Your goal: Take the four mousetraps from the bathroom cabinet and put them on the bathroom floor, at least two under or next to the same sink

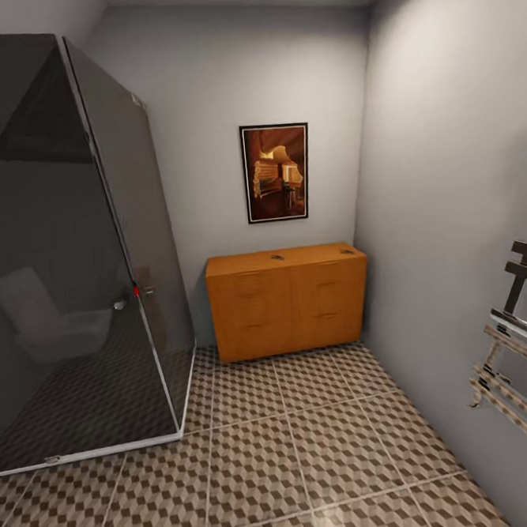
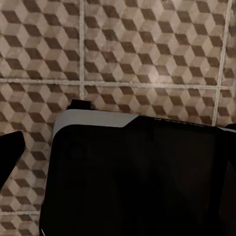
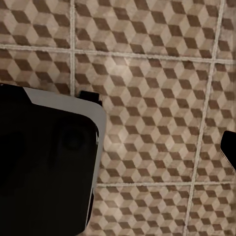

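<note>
The orange-brown cabinet (image 1: 289,301) stands against the far wall, its drawer and door fronts shut. Two tiny flat mousetraps lie on its top, one near the middle (image 1: 276,257) and one near the right end (image 1: 346,250). They are too small to make out in detail. The cube-patterned bathroom floor (image 1: 310,450) stretches from me to the cabinet. Both wrist views look down on this floor (image 2: 147,44) (image 3: 147,123). A dark fingertip (image 2: 10,152) of my left gripper and a dark fingertip (image 3: 229,147) of my right gripper each poke in at a frame edge.
A dark glass-walled shower (image 1: 65,255) fills the left side. A framed picture (image 1: 277,172) hangs above the cabinet. A chrome towel rail (image 1: 519,338) juts from the right wall. My black base (image 2: 137,177) (image 3: 44,167) is in both wrist views.
</note>
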Controlling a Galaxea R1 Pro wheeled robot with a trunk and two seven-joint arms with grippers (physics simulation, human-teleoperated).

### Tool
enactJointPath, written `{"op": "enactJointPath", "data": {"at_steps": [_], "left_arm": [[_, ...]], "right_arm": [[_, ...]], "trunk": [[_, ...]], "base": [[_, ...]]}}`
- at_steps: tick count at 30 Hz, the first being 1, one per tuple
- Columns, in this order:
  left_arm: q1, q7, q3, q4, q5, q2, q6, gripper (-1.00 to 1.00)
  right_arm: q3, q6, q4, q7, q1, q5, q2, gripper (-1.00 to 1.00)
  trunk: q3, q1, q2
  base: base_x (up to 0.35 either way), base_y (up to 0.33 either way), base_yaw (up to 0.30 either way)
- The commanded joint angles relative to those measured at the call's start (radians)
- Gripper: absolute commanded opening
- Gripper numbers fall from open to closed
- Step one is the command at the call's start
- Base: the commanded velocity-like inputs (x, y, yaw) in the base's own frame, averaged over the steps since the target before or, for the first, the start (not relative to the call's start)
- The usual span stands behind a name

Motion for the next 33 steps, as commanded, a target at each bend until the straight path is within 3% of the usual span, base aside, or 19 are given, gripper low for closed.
{"op": "enactJointPath", "data": {"at_steps": [1,33], "left_arm": [[-0.001,-0.001,-0.008,0.001,0.009,0.0,-0.003,1.0],[-0.001,-0.001,-0.008,0.001,0.005,0.0,-0.003,1.0]], "right_arm": [[0.004,-0.005,0.003,-0.003,-0.001,0.006,0.0,1.0],[0.004,-0.007,0.003,-0.003,0.0,0.006,0.002,1.0]], "trunk": [[-0.002,0.001,-0.001],[-0.002,0.001,-0.001]], "base": [[0.322,0.0,0.0],[0.322,0.0,0.0]]}}
